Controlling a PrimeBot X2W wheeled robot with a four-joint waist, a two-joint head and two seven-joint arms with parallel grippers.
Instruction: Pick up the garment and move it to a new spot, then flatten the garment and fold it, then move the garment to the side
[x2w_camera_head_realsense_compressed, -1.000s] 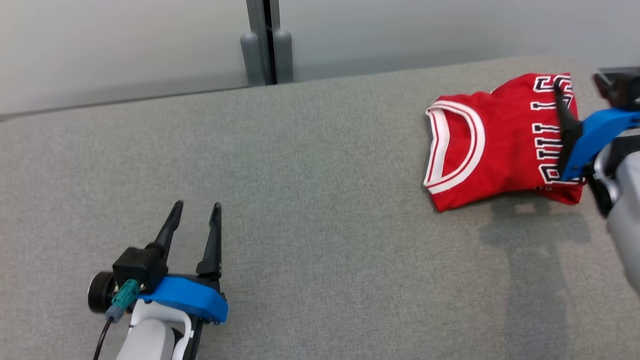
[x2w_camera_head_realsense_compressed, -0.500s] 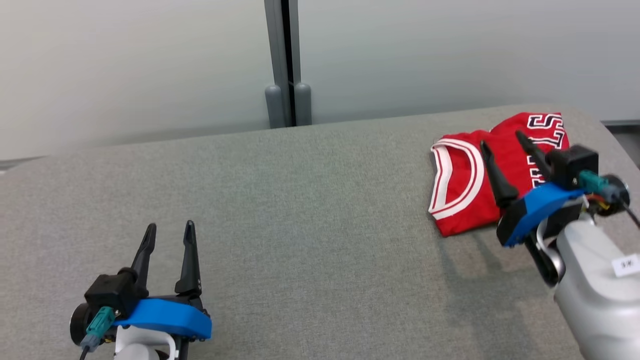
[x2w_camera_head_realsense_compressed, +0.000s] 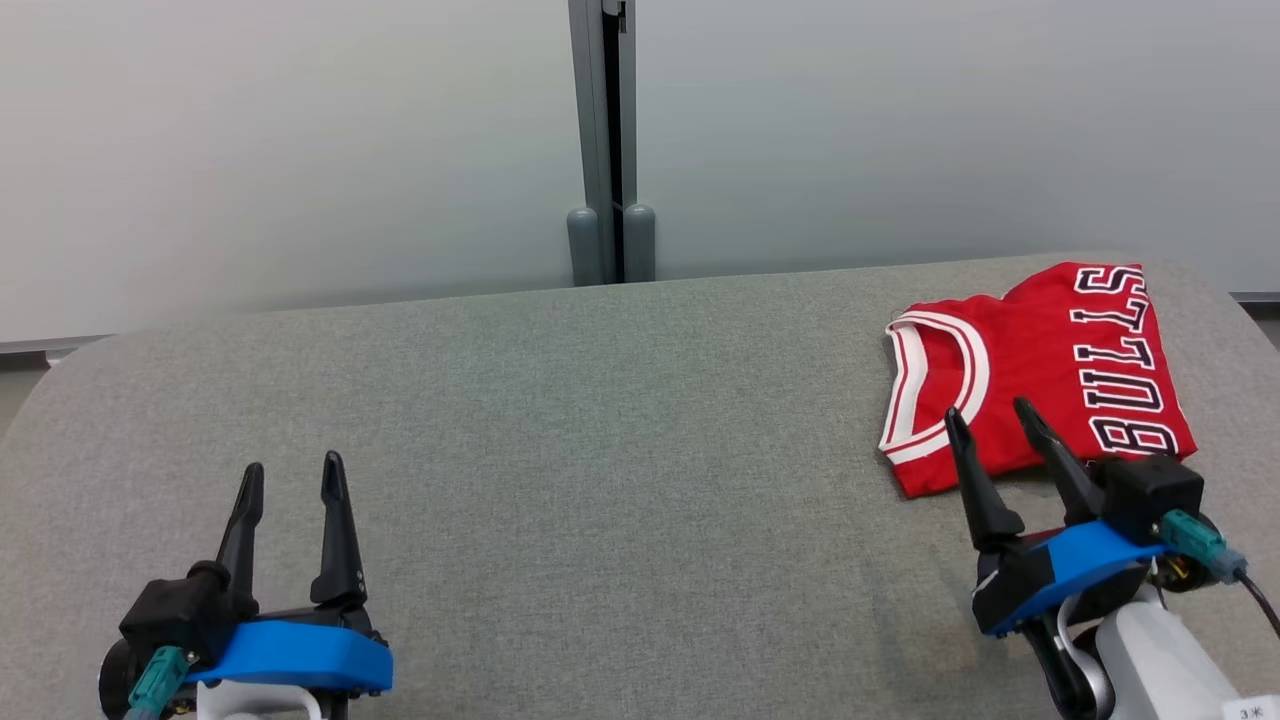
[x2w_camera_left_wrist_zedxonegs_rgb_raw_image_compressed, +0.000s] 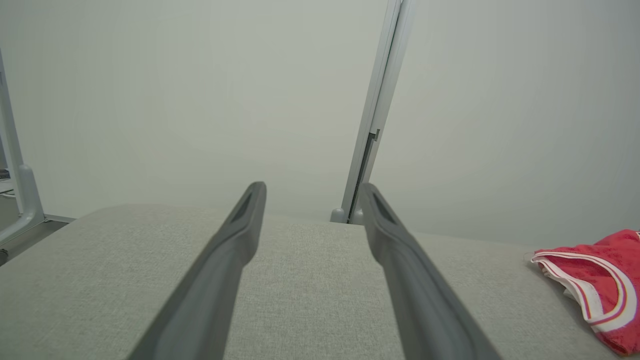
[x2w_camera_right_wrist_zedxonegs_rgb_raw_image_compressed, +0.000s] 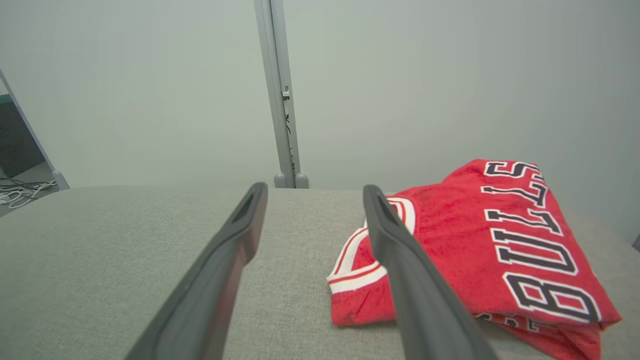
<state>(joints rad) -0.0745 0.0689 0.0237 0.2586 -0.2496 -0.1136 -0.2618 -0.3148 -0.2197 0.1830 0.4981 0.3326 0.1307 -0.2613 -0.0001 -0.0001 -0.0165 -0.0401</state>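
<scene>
The left gripper (x2w_camera_left_wrist_zedxonegs_rgb_raw_image_compressed: 312, 189) is seen with its two long dark grey fingers spread apart above a grey fabric-covered table (x2w_camera_left_wrist_zedxonegs_rgb_raw_image_compressed: 310, 280). A red fabric jersey (x2w_camera_left_wrist_zedxonegs_rgb_raw_image_compressed: 605, 280) with white trim is laid near the view's right edge.

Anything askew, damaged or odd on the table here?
Nothing serious: the folded jersey lies far right on the table, a lower layer peeking out at its near corner. Left gripper and right gripper open, empty.

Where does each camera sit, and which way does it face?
Head view: on the head, looking down at the grey table; left gripper and right gripper show.
Left wrist view: on that wrist, facing the wall; its fingers show.
Right wrist view: on that wrist, facing the red jersey; its fingers show.
Shared: both wrist views show the jersey.
</scene>
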